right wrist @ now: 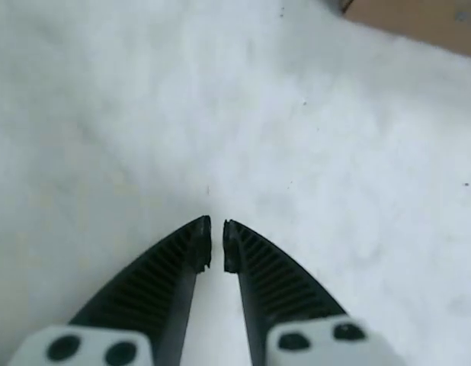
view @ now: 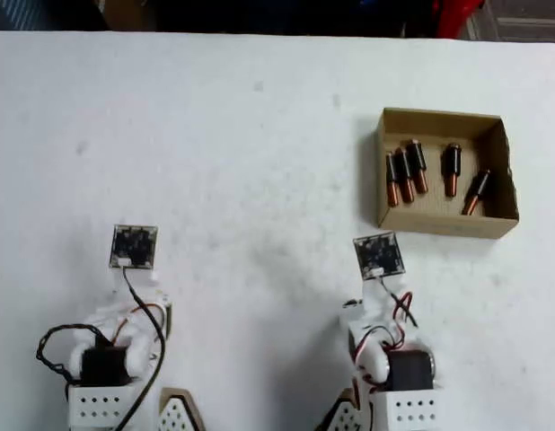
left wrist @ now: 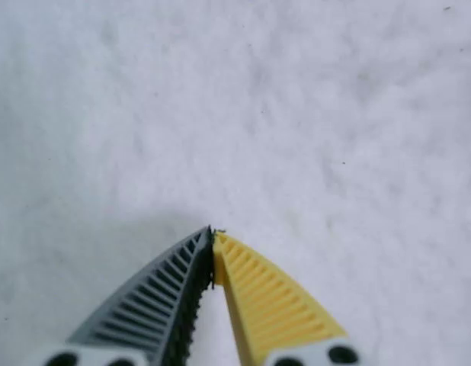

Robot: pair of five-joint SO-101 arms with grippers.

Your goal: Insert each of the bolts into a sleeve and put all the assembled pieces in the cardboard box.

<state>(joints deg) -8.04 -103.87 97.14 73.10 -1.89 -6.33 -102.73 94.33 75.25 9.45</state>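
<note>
Overhead, the cardboard box (view: 444,222) sits right of centre on the white table (view: 215,135), with five assembled pieces (view: 412,171) inside. The left arm (view: 107,359) and right arm (view: 394,359) are cut off at the near edge, and tabletop stretches wide ahead. At the left wrist, the left gripper (left wrist: 213,235) is pinched tip to tip. At the right wrist, the right gripper (right wrist: 216,242) is closed to a thin slit and holds nothing. A box corner is cropped.

A white table (view: 259,135) fills almost all of the high view, its matte top flecked with small dark marks under soft, even light. Beyond the far edge the room goes dark, a red object (view: 457,16) at one corner, a blue object (view: 26,13) at the other
</note>
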